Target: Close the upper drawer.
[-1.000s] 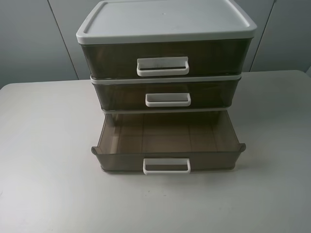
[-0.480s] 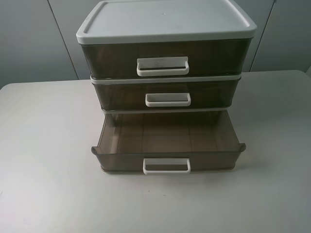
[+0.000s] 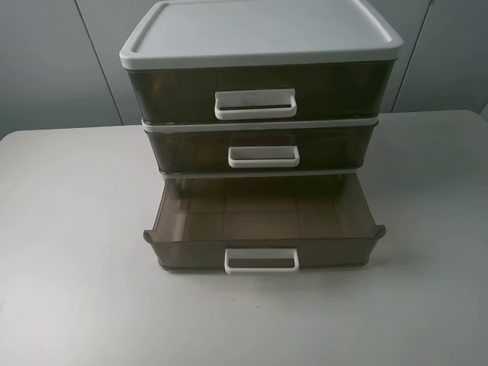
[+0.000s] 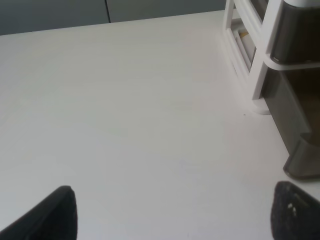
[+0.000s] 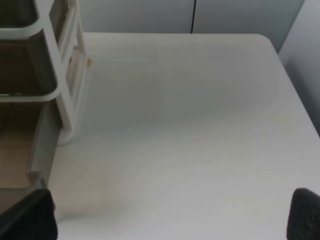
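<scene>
Looking down from the high camera, a three-drawer plastic cabinet (image 3: 259,34) with a white lid stands at the back of a pale surface (image 3: 76,267), its smoky-brown fronts facing the viewer. The shallow middle drawer sits pushed in, its front level with the white frame, its white loop handle (image 3: 263,164) centred on it. Above it is the taller upper drawer (image 3: 175,91), also pushed in, with a wider white handle (image 3: 255,115). Below, the lowest drawer (image 3: 263,217) is pulled well out toward the viewer, its bare translucent floor in plain sight and its own white handle (image 3: 261,269) at the front. Neither arm appears in this high view. In the left wrist view, the left arm's fingers (image 4: 59,215) show only as two dark tips spread wide apart, holding nothing, above bare surface, with a corner of the pulled-out drawer near one tip. In the right wrist view, the right arm's fingers (image 5: 305,215) are likewise spread wide and grip nothing – one tip lies close to the pulled-out drawer's other front corner, though whether it touches cannot be told.
</scene>
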